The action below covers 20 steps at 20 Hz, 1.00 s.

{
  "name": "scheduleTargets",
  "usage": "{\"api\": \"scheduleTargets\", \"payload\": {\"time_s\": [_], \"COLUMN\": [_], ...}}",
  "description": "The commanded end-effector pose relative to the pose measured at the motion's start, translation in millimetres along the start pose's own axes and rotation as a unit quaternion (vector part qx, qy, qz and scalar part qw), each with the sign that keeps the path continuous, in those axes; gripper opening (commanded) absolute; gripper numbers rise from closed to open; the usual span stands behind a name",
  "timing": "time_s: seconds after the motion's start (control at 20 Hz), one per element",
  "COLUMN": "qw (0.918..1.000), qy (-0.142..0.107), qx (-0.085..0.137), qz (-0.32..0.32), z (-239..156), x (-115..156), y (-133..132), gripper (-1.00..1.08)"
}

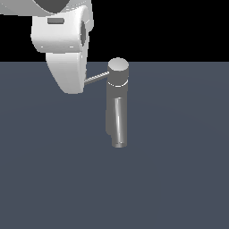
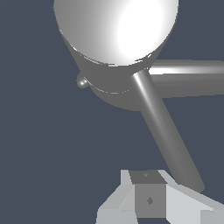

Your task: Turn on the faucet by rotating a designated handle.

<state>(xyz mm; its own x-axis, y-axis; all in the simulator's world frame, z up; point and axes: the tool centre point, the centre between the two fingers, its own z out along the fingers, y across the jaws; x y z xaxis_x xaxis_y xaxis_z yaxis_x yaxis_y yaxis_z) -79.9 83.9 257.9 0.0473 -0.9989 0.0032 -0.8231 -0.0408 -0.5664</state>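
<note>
The grey faucet stands upright at mid-scene, with its round cap on top and its tube spout pointing toward the camera. The thin handle projects from the cap toward the exterior view's left, and its far end is hidden behind the white arm. In the wrist view the cap fills the upper part, and the handle runs from it to just beside my gripper. The fingers look closed together and hold nothing. The spout runs off to the side. My gripper is hidden in the exterior view.
The faucet stands on a flat dark blue-grey floor. A small round knob sticks out of the faucet body below the cap. The big white arm link hangs above the handle's outer end.
</note>
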Motion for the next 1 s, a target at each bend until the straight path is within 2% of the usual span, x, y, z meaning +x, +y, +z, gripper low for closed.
{"api": "scheduleTargets", "payload": {"time_s": [0.0, 0.95], "qw": [1.0, 1.0], "qy": [0.001, 0.002], "qx": [-0.001, -0.002], "qz": [0.001, 0.002], "z": [0, 0], "x": [3, 23], "y": [3, 29], "gripper": [-1.0, -1.0]}}
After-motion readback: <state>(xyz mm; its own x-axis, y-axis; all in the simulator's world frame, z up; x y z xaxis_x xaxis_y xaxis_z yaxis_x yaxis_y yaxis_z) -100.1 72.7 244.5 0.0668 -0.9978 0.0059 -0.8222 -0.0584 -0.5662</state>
